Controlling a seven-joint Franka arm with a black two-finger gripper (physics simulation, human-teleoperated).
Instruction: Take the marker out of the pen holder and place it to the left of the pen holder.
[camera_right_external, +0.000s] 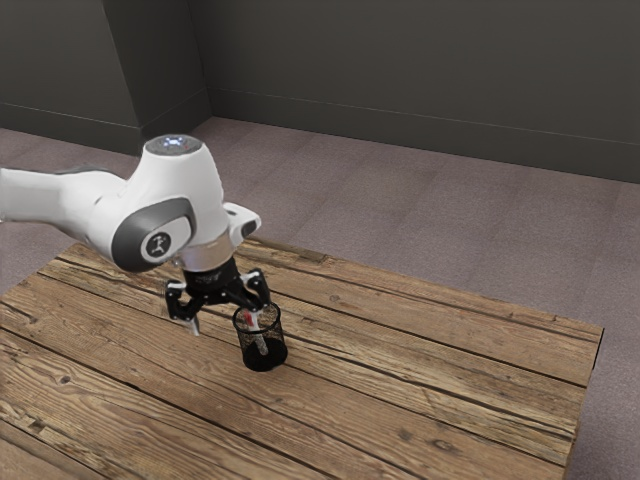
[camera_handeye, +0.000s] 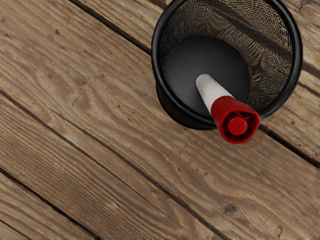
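Nearest in the exterior view is the table (camera_right_external: 300, 440), made of rough brown wooden boards with dark gaps between them. On it, a little farther, stands the black mesh pen holder (camera_right_external: 265, 357), which is round and upright. The marker (camera_handeye: 212, 92) is inside this pen holder — it is tilted, not straight. Its white body goes down to the dark bottom of the holder, and its red end (camera_handeye: 235, 125) is up at the rim and reaches out over it, as the wrist view shows. The tool (camera_right_external: 225, 319) is just above the table, beside the upper part of the pen holder, and it points downward. Its two fingers are wide apart, and it has hold of nothing. The finger toward the exterior view's right is close to the rim and to the red end; if it touches one of them, I cannot tell. The other finger is over the boards, apart from the holder. Above the tool is the white and grey arm (camera_right_external: 200, 180), which comes in from the exterior view's left. Behind the table lies the greyish-purple floor (camera_right_external: 390, 200) — and farthest of all is the dark grey wall (camera_right_external: 400, 60), with a baseboard along its foot.
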